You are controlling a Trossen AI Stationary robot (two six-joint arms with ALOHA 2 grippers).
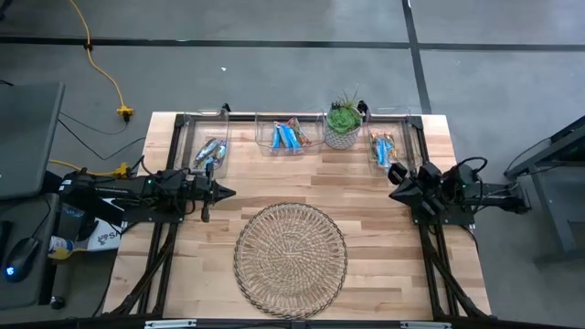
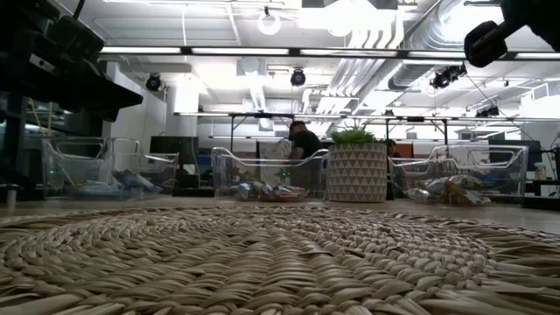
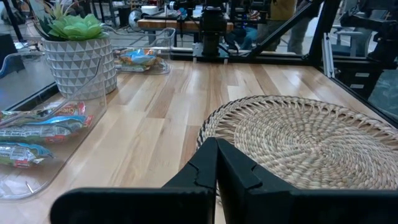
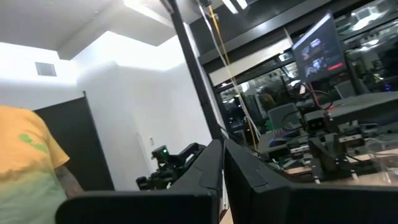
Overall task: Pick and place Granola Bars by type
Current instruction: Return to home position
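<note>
The left claw [image 1: 227, 192] has its two dark fingers pressed together and holds nothing; it points across the pale wooden counter [image 1: 384, 238] toward the middle, near the rim of the round woven straw mat [image 1: 291, 259]. In its wrist view the closed left claw [image 3: 216, 167] sits over bare wood at the mat's edge [image 3: 298, 137]. The right claw [image 1: 394, 191] waits at the counter's right side, beside the right bin. Its wrist view shows its fingers together as well [image 4: 222, 163], empty and tilted up toward the room, where a person's yellow sleeve [image 4: 25, 158] shows at one edge.

All the granola bars lie in a row of bins along the far edge. The silvery-blue foil-wrapped granola bars [image 1: 210, 152] lie in the left clear plastic bin [image 1: 190, 128]. The bright blue and white granola bars [image 1: 291, 137] lie in the middle clear plastic bin [image 1: 265, 123]. The tan granola bars [image 1: 383, 146] lie in the right clear plastic bin [image 1: 407, 123]. Between the middle and right bins stands the small green plant in a white patterned pot [image 1: 344, 126].

In the low view a person [image 2: 304, 140] shows in the room behind the bins
</note>
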